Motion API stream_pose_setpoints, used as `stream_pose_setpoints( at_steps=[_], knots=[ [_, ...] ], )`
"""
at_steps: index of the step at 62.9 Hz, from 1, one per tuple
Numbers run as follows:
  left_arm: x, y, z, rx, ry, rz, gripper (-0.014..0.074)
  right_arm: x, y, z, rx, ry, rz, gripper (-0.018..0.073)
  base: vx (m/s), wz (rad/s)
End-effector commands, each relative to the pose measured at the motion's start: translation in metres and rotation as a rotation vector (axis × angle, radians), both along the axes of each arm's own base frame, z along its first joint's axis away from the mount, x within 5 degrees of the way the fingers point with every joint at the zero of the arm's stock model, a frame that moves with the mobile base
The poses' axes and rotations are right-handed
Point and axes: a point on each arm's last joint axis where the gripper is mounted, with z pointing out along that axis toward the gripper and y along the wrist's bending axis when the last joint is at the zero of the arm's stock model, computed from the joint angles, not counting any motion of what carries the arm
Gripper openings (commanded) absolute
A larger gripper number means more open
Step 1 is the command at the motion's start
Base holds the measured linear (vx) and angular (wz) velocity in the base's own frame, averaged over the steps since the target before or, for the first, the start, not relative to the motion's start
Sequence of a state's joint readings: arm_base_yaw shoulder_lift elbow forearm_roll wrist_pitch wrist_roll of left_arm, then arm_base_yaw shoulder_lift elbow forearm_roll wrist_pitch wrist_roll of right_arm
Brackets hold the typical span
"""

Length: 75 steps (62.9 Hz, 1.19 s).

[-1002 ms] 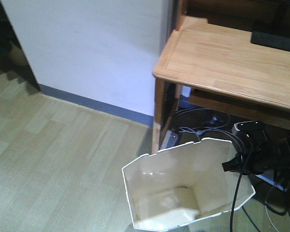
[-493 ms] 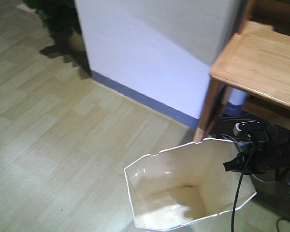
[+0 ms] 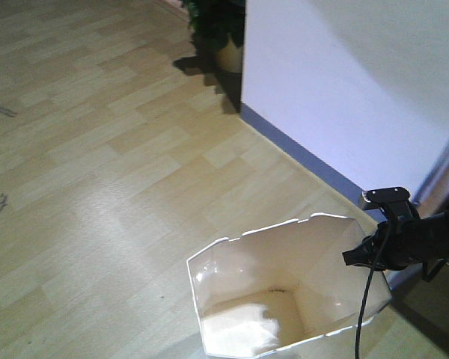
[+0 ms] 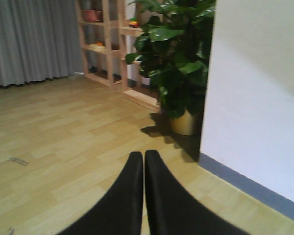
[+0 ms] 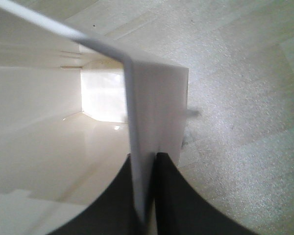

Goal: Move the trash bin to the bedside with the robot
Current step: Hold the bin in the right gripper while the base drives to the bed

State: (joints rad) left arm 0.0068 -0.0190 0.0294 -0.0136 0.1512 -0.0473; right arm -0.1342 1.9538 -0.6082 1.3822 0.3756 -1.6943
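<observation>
Front view: the white trash bin (image 3: 269,258) is over the wood-plank floor (image 3: 97,149), near the white wall (image 3: 359,82), with the right gripper (image 3: 353,258) at its right rim. Right wrist view: its fingers (image 5: 171,196) are clamped on the bin's thin wall, one inside and one outside. Left wrist view: the left gripper (image 4: 144,155), fingers together and holding nothing, faces a potted plant (image 4: 179,63).

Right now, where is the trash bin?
In the front view the trash bin is low and right of centre, its right rim pinched by the right gripper, with the blue baseboard of the white wall just behind it.
</observation>
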Motion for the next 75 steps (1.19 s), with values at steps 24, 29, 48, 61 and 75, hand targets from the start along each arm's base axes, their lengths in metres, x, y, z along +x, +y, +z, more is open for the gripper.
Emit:
stream_pose_setpoints(
  at_steps=[24, 29, 48, 61, 75],
  knots=[
    [0.0006, -0.0001, -0.0017, -0.012, -0.060, -0.002, -0.0006, 0.0089, 0.0090, 0.0221, 0.141, -0.064, -0.025, -0.0006, 0.11, 0.45],
    [0.0006, -0.0001, -0.0017, -0.012, -0.060, -0.002, -0.0006, 0.0089, 0.0090, 0.0221, 0.141, -0.064, -0.025, -0.0006, 0.14, 0.53],
    [0.0006, -0.0001, -0.0017, -0.012, -0.060, -0.002, -0.0006, 0.0089, 0.0090, 0.0221, 0.141, -0.064, -0.025, -0.0006, 0.16, 0.49],
    [0.0006, -0.0001, -0.0017, -0.012, -0.060, -0.002, -0.0006, 0.0089, 0.0090, 0.0221, 0.141, -0.064, -0.025, -0.0006, 0.21, 0.54],
    [0.0006, -0.0001, -0.0017, -0.012, -0.060, -0.002, -0.0006, 0.0089, 0.0090, 0.0221, 0.141, -0.064, -0.025, -0.0006, 0.24, 0.52]
  ],
)
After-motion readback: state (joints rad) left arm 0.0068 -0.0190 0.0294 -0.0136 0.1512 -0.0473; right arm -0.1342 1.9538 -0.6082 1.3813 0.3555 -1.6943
